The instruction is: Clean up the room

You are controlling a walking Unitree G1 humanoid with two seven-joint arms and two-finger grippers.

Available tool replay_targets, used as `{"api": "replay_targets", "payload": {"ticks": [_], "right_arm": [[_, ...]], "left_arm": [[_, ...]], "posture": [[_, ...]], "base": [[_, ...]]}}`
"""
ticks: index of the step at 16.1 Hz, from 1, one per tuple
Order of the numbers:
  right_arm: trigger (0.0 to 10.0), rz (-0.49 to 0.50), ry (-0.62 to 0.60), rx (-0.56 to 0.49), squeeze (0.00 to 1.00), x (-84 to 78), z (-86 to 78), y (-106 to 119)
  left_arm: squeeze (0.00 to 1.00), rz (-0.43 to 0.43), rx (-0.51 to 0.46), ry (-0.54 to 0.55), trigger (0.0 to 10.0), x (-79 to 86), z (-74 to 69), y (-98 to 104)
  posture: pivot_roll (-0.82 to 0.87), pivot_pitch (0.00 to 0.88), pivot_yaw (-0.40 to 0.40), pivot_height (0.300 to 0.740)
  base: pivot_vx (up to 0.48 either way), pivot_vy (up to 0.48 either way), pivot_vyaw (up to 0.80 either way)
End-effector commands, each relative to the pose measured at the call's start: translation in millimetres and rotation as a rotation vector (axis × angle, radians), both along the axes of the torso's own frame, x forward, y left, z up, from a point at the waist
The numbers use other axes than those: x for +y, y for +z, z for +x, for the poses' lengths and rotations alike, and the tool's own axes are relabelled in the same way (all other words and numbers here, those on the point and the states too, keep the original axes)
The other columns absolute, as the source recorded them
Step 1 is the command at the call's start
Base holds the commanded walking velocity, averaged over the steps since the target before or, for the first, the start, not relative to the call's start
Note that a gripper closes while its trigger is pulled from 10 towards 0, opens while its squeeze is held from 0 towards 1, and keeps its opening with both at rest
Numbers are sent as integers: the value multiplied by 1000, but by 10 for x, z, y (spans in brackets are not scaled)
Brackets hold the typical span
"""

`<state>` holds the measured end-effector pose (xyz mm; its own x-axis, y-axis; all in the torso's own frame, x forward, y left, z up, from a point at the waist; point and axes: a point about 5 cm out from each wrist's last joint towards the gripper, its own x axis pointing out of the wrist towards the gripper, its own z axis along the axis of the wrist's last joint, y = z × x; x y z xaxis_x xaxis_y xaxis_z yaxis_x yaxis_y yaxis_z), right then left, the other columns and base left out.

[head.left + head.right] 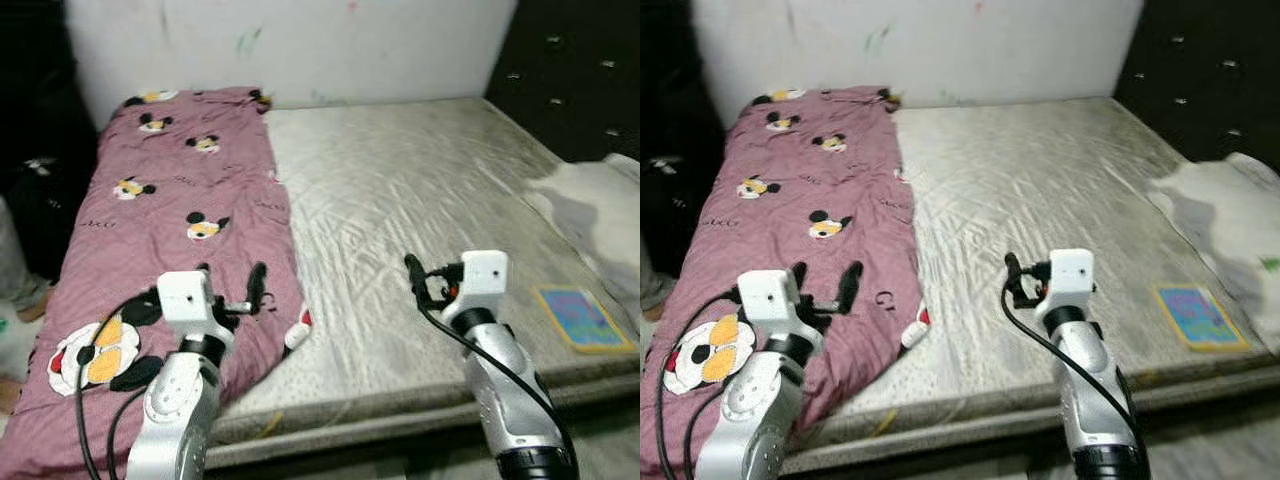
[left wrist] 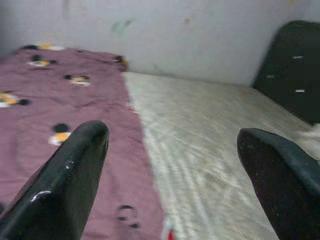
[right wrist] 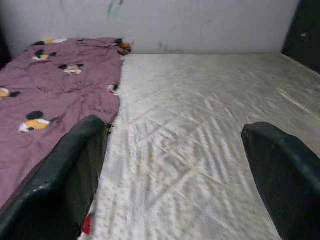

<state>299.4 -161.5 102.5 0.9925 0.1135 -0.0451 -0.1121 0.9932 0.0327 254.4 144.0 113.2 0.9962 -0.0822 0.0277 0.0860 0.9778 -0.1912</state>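
Observation:
A mauve blanket (image 1: 180,190) printed with cartoon mice covers the left strip of a bare grey mattress (image 1: 400,190). Its near corner hangs over the bed's front edge. My left gripper (image 1: 232,283) is open above the blanket's near right edge; in the left wrist view its fingers (image 2: 75,165) are spread wide with nothing between them. My right gripper (image 1: 425,280) is open over the bare mattress near the front edge, its fingers (image 3: 70,170) also wide apart and empty. A flat book (image 1: 583,318) with a yellow border lies at the mattress's near right corner.
A white cloth (image 1: 600,200) is heaped at the bed's right side, below a black padded headboard (image 1: 570,70). A marked white wall (image 1: 300,40) runs behind the bed. Dark clutter (image 1: 35,200) stands on the floor left of the bed.

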Motion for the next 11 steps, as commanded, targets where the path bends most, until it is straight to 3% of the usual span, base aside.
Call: {"api": "replay_targets", "payload": {"ticks": [1,3,11], "right_arm": [[10000,3,19,-14,0,69,11,27],[10000,7,19,-16,0,86,16,28],[10000,7,34,-17,0,114,23,28]], "left_arm": [[0,14,22,29,10000,57,1,-32],[0,4,24,25,10000,58,3,-37],[0,-21,31,26,10000,40,6,-42]], "posture": [[-89,0,-12,740],[-88,0,-7,740],[-89,0,-17,740]], "base": [[0,0,0],[0,131,0],[0,480,0]]}}
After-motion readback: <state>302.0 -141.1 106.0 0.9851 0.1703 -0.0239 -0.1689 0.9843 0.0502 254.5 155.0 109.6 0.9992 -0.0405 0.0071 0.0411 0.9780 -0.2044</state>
